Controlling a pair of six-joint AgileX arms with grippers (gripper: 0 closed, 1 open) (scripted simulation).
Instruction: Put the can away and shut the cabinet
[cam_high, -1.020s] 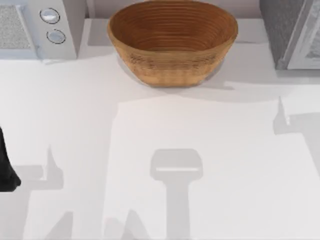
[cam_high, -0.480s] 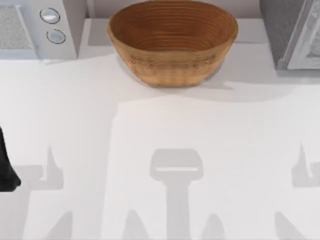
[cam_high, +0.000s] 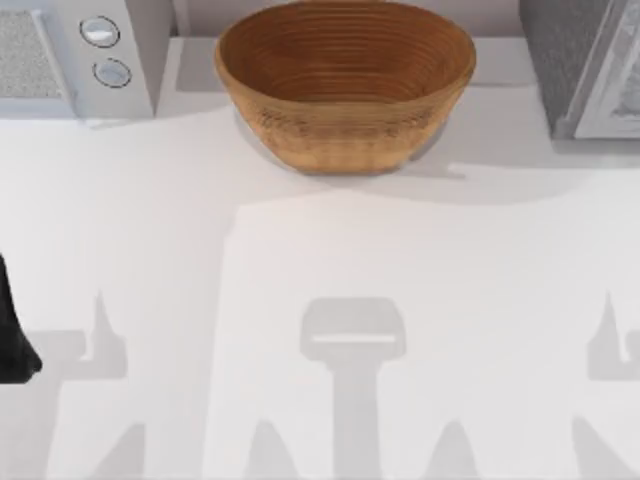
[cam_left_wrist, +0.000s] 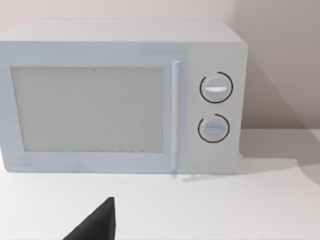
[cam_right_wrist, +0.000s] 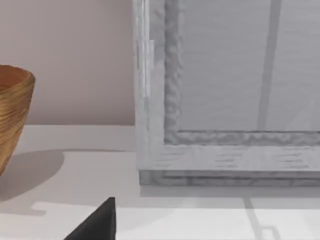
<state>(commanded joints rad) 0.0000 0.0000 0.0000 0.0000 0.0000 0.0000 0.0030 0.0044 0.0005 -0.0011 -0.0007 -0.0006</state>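
Observation:
The can is out of view. The grey cabinet (cam_high: 582, 68) stands at the table's back right; the right wrist view faces its pale framed front (cam_right_wrist: 225, 100) from close by. A dark tip of my right gripper (cam_right_wrist: 96, 222) pokes into that view, low over the table in front of the cabinet. My left arm (cam_high: 12, 335) is a black shape at the table's left edge. A dark tip of my left gripper (cam_left_wrist: 96, 224) shows in the left wrist view, facing the microwave, with nothing near it.
A white microwave (cam_high: 75, 55) with two round dials (cam_left_wrist: 216, 88) stands at the back left, door shut. A large woven basket (cam_high: 345, 80) sits at the back middle, its inside bare. Arm shadows lie on the white table (cam_high: 330, 250).
The shadow at the table's right has slid from the middle right down toward the near right corner. The left arm, basket and microwave have not moved.

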